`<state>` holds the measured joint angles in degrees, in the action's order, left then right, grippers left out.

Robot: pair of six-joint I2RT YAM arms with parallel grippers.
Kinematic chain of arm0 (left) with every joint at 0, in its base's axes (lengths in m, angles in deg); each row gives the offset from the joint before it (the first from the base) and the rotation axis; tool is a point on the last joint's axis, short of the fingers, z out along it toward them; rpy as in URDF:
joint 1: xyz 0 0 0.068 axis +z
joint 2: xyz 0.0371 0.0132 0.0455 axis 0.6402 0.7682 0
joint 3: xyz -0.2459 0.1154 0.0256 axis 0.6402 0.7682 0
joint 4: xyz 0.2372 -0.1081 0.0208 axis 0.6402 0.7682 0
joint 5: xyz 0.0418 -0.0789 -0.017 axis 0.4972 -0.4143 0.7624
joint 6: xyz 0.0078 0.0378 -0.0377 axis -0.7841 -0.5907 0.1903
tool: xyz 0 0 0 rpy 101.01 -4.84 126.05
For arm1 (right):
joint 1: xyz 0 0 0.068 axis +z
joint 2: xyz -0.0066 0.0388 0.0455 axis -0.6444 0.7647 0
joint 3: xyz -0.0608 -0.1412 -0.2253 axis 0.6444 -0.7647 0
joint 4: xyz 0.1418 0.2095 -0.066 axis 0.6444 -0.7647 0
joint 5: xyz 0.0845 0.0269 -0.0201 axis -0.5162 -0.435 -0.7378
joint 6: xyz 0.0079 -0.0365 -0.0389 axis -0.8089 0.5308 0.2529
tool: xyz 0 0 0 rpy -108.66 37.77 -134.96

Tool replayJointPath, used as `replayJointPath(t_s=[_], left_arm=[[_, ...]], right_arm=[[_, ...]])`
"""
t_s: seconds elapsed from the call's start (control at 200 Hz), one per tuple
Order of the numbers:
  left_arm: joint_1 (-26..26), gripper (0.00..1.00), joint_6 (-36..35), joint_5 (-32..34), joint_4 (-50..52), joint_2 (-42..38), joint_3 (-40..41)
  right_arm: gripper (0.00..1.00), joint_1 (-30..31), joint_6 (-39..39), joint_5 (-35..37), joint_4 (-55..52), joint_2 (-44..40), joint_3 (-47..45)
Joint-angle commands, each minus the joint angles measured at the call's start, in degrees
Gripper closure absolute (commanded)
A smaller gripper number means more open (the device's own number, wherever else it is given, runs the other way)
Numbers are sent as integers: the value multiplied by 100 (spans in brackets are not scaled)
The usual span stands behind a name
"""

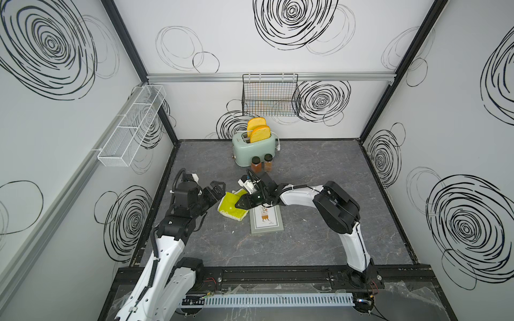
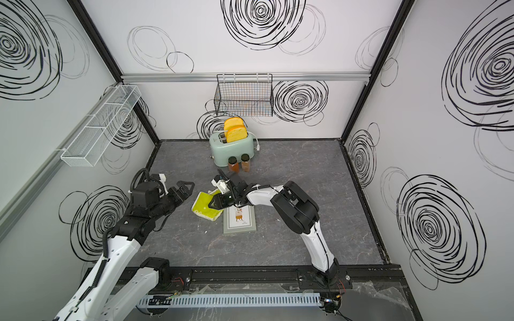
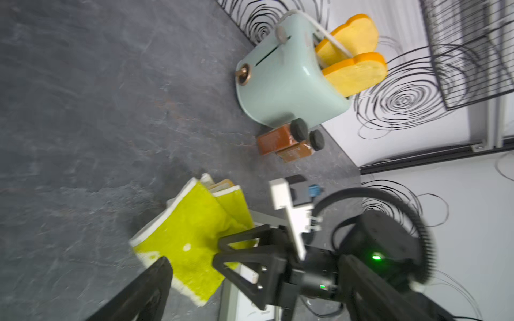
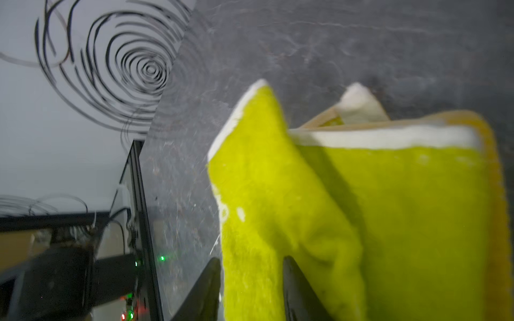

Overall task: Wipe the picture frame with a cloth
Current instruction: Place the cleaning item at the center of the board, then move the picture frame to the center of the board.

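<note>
A grey marbled desk is enclosed by white walls scrawled with black spirals, and a mint toaster is set at the far middle. The picture frame is laid flat near the centre, its long axis running near to far. The cloth is spread just to its left, rumpled and close against the frame's left edge (whether it overlaps that edge cannot be made out from above). The right gripper is reached in from the right, across the frame's far-left corner, and is the one at the cloth. The left gripper is held wide and empty just left of the cloth. For the wipe, the cloth would have to be carried rightward onto the frame and drawn along its long axis. In both top views the right gripper's jaws are seen over the cloth's right part. In the right wrist view they are seen partly apart with a raised fold of the cloth between them, though whether that fold is pinched cannot be told. The frame is absent from that view, while a sliver of it is caught under the right gripper in the left wrist view.
</note>
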<state>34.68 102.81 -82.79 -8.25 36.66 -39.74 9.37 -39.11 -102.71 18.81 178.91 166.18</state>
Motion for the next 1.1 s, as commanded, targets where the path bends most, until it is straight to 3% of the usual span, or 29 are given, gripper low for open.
replayJointPath(t_s=[0.0, 0.185, 0.31, 0.41, 0.465, 0.555, 0.665, 0.72, 0.79, 0.95, 1.096], left_arm=[[36, 2, -114, 814, 13, -402, 133], [29, 2, -283, 1533, -410, -175, 644], [54, 2, -211, 1637, -1553, -75, 1165], [-173, 2, 130, 2611, -2612, -390, 1580], [-386, 2, -211, 3399, -3241, -573, 1805], [-653, 2, -1498, 4534, -4080, -563, 1944], [-508, 2, -2566, 5122, -3931, 236, 1473], [-341, 2, -2774, 5085, -3923, 730, 1305], [-174, 2, -2878, 4789, -4606, 1211, 1470], [-102, 2, -3442, 4276, -6728, 1974, 2088], [-121, 2, -3987, 3773, -8208, 3263, 2211]], right_arm=[[50, -61, 729, -236, -293, -709, -19], [41, -186, 1076, 303, -666, -1693, -400], [27, -281, 1556, 1865, -1208, -2688, -891], [13, -695, 1697, 3120, -1143, -3825, -1777], [0, -1026, 1720, 3930, -944, -4514, -2378], [1, -1765, 1599, 5290, -344, -5668, -3414], [1, -2903, 1158, 6028, 489, -6499, -4444], [1, -3345, 752, 6532, 772, -6551, -4806], [1, -3640, 112, 7152, 879, -6443, -5149], [1, -3745, 260, 7433, 1317, -5756, -5388], [1, -3774, 356, 7891, 1609, -5214, -5352]])
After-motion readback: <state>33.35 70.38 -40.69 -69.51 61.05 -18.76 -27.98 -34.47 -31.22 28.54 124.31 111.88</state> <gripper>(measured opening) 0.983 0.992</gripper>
